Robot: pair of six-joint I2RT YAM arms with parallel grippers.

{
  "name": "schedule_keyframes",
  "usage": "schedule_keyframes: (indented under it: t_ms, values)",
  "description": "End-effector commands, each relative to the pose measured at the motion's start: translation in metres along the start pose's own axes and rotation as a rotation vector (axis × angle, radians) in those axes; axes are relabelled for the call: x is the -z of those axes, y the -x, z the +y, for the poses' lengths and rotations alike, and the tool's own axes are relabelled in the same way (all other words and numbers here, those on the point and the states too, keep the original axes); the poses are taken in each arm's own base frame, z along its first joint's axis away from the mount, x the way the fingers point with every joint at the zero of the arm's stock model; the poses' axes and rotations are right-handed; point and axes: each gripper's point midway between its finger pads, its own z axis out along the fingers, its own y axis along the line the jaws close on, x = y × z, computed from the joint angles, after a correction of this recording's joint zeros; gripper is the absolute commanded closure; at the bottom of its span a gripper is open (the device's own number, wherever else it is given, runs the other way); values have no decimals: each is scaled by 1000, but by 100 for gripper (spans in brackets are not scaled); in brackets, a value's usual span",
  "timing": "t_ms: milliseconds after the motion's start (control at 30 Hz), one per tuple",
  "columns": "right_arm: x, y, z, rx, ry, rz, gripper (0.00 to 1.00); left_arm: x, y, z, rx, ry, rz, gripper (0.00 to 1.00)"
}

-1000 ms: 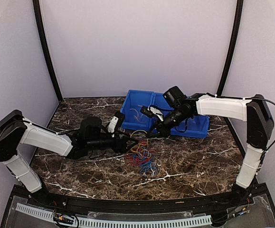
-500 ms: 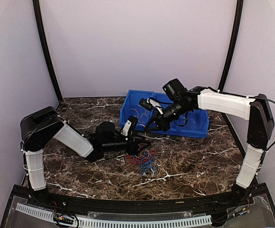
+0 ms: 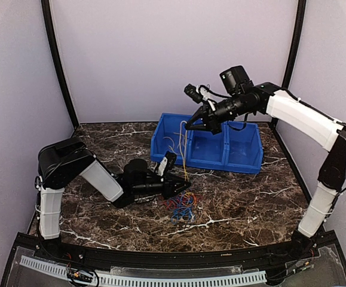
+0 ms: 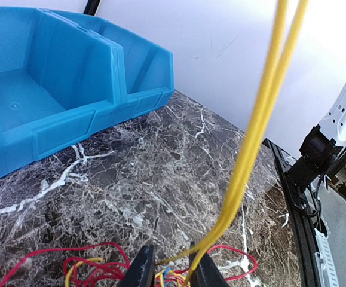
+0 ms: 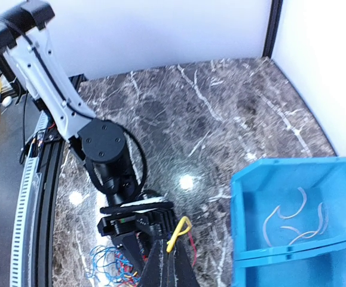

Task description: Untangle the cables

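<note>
The cables (image 3: 182, 206) lie as a small red, blue and yellow tangle on the marble. My left gripper (image 3: 183, 188) is low at the tangle's far edge. In the left wrist view the left gripper (image 4: 170, 248) has its jaws drawn in close on yellow, blue and red strands. A doubled yellow cable (image 4: 262, 113) climbs steeply from those jaws. My right gripper (image 3: 189, 125) hangs high over the blue bin, shut on the top loop of that yellow cable (image 5: 180, 228). The yellow cable (image 3: 186, 158) stretches down toward the pile. The right gripper (image 5: 168, 244) has its fingers pressed together.
The blue bin (image 3: 238, 162) with three compartments stands at the back of the table; its left compartment holds a few pale wires (image 5: 292, 218). The left arm's black wrist (image 5: 104, 155) sits just beside the pile. Walls close in both sides and the back.
The right gripper rose from the bin's front to high above it, drawing the yellow cable taut. The left arm slid right onto the pile and its jaws narrowed on it.
</note>
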Motion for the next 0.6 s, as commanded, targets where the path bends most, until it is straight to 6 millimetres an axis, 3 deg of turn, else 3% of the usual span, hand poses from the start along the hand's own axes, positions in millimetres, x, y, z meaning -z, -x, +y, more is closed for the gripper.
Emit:
schedule_keyframes:
  t_ms: [0,100,300,567]
  values:
    - [65,73,1,137,-104,-170,100,5,-11,-5,17,-21,7,80]
    - [87,92,0,177,-147,-214,100,5,-14,-3,27,-18,11,80]
    - [116,108,-3,203,-195,-266,100,5,-18,0,44,-3,28,82]
    - [101,82,1,143,-129,-250,100,8,-4,-8,52,-16,7,82]
